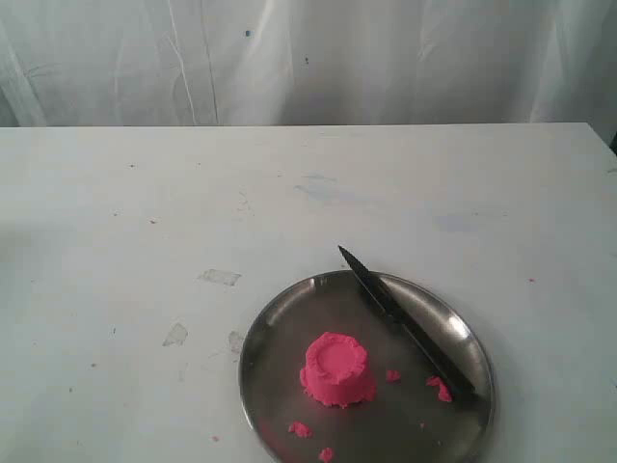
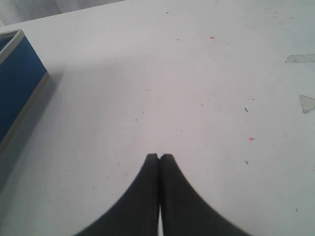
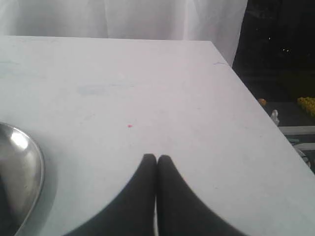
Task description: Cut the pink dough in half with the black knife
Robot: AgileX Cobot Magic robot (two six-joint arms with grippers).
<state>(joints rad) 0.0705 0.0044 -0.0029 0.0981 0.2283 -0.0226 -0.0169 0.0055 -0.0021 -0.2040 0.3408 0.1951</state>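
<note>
The pink dough (image 1: 336, 369) is one moulded lump with a round flat top, standing near the middle of a round steel plate (image 1: 280, 328) in the exterior view. The black knife (image 1: 405, 323) lies across the plate's right side, its pointed tip past the far rim and its handle toward the near right. Neither arm shows in the exterior view. My left gripper (image 2: 159, 156) is shut with nothing between its fingers, over bare white table. My right gripper (image 3: 157, 157) is also shut and empty; the plate's rim (image 3: 38, 169) shows beside it.
Small pink crumbs (image 1: 440, 388) lie on the plate around the lump. Bits of clear tape (image 1: 220, 277) stick to the white table. A blue box with a pale edge (image 2: 17, 81) stands near the left gripper. The table's edge (image 3: 256, 105) runs close to the right gripper.
</note>
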